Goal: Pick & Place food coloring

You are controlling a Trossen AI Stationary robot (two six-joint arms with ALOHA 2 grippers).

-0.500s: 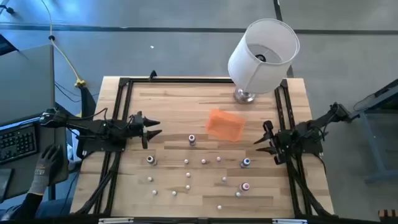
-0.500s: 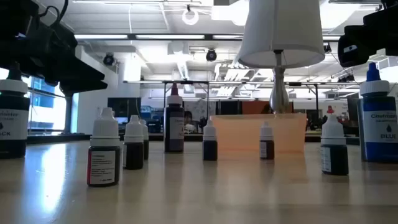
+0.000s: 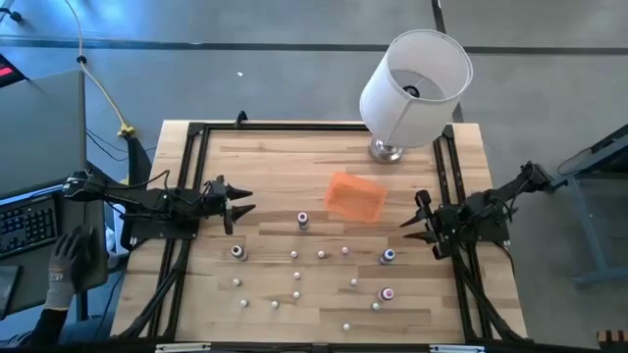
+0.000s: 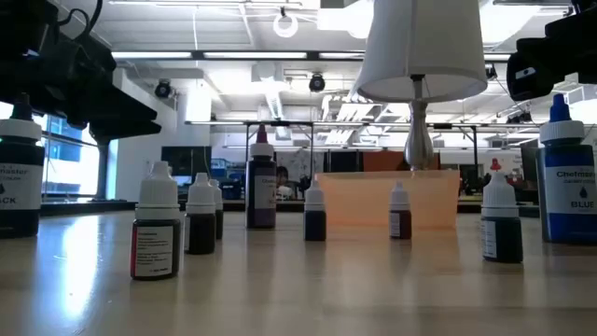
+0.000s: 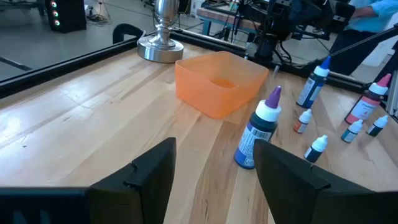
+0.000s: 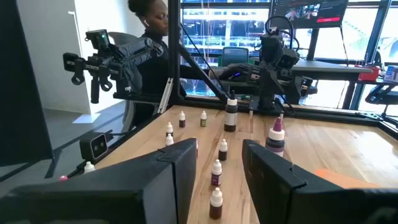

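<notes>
Several small food coloring bottles with whitish caps stand upright on the wooden table, among them a purple-tipped one (image 3: 302, 221) (image 5: 260, 129), a blue one (image 3: 389, 257) (image 4: 567, 177), a red one (image 3: 388, 293) and a dark one (image 3: 236, 252). The orange tray (image 3: 354, 196) (image 5: 217, 84) sits on the table behind them. My left gripper (image 3: 245, 201) (image 5: 214, 186) hovers open at the table's left side, pointing toward the tray. My right gripper (image 3: 414, 218) (image 6: 221, 180) hovers open at the right side, pointing left. Neither has anything between its fingers.
A lamp with a white shade (image 3: 412, 83) stands on its metal base (image 3: 386, 150) at the far edge, just behind the tray. A black frame (image 3: 196, 132) runs around the tabletop. A person's gloved hand (image 3: 64, 270) rests off the table's left, by a keyboard.
</notes>
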